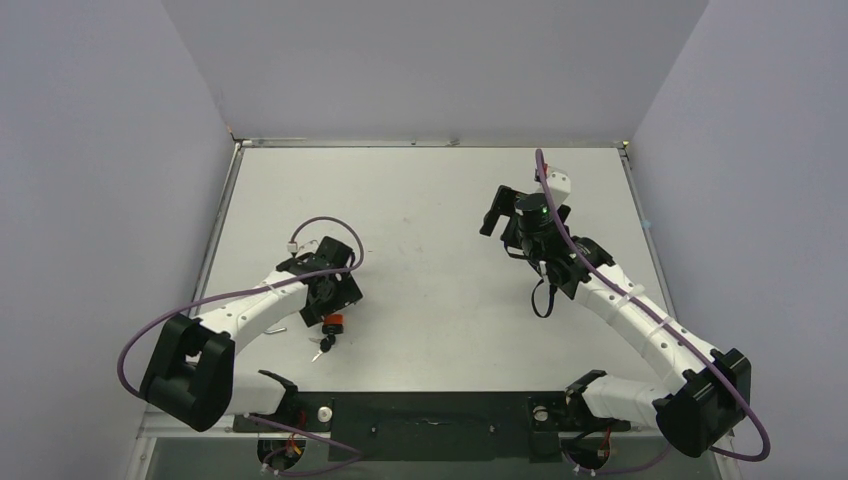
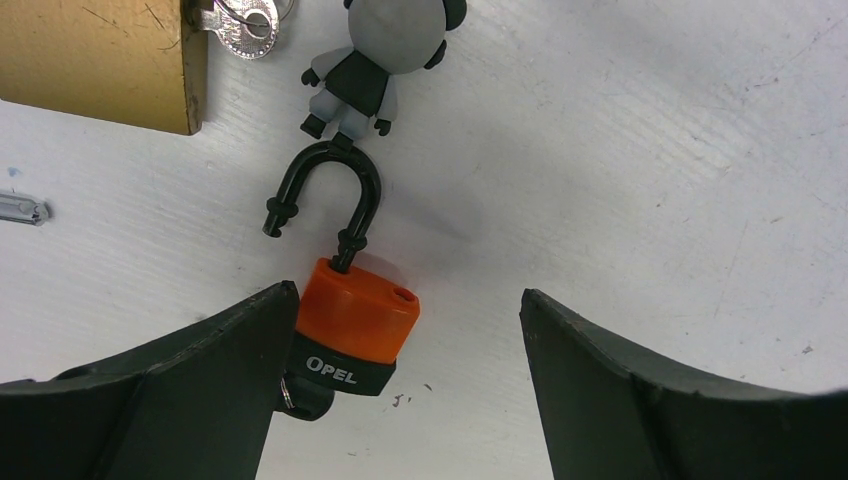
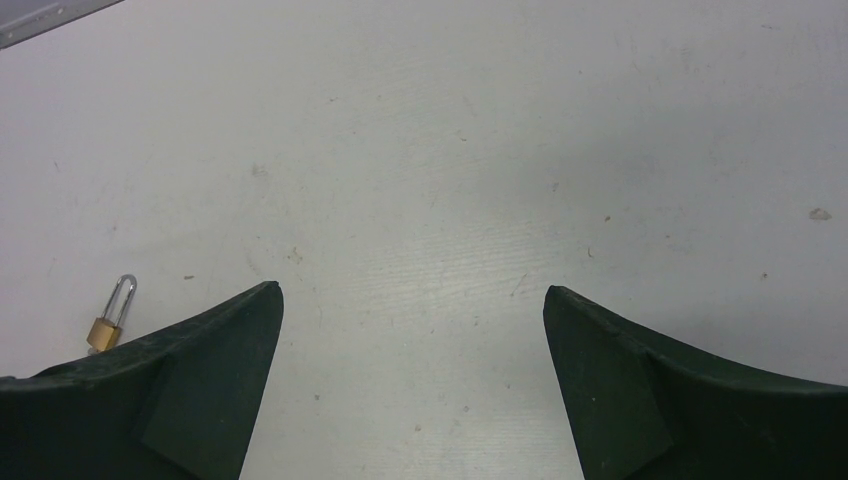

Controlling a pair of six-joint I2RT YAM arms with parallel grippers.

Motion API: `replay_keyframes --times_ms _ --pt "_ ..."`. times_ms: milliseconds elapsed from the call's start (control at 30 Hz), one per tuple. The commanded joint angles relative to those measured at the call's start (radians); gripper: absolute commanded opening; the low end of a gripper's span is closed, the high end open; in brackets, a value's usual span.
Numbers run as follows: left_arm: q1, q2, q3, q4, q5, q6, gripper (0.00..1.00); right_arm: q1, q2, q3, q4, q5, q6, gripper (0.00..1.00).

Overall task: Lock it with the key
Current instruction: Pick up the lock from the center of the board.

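Observation:
An orange padlock (image 2: 355, 322) with a black base marked OPEL lies on the white table, its black shackle (image 2: 325, 190) swung open. A black-headed key (image 2: 305, 402) sits in its underside, partly hidden by my left finger. My left gripper (image 2: 405, 300) is open low over the table, its left finger (image 2: 230, 370) right against the padlock's side. In the top view the padlock (image 1: 333, 322) lies just in front of the left gripper (image 1: 332, 303). My right gripper (image 3: 413, 290) is open and empty over bare table, a little right of the middle in the top view (image 1: 493, 212).
A grey and black toy figure (image 2: 375, 60) lies at the shackle's tip. A brass padlock (image 2: 100, 60) with silver keys (image 2: 245, 20) lies beside it. The right wrist view shows a small brass padlock (image 3: 110, 318) far off. Walls enclose the table (image 1: 430, 330).

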Motion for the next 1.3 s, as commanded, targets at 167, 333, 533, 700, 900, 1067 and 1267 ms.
replay_keyframes --times_ms 167,333,533,700,900,1067,1267 --pt "-0.023 0.013 -0.014 0.022 -0.045 -0.012 0.80 0.003 -0.034 -0.015 0.029 0.012 0.015 0.99" --pt "-0.030 0.015 -0.022 0.022 -0.051 -0.007 0.80 0.004 -0.031 -0.016 0.029 0.011 0.014 0.99" --pt "-0.061 0.053 -0.022 0.040 -0.031 -0.022 0.75 0.003 -0.026 -0.017 0.029 0.010 0.018 0.98" --pt "-0.119 0.087 -0.021 0.054 -0.014 -0.061 0.65 0.004 -0.032 -0.029 0.033 0.012 0.020 0.98" --pt "-0.151 0.131 -0.008 0.066 0.004 -0.115 0.59 0.004 -0.044 -0.053 0.040 0.002 0.021 0.98" --pt "-0.151 0.140 -0.005 0.077 0.024 -0.142 0.55 0.005 -0.062 -0.095 0.076 -0.035 0.011 0.98" --pt "-0.147 0.163 0.006 0.140 0.112 -0.156 0.31 0.005 -0.110 -0.186 0.203 -0.168 0.000 0.98"
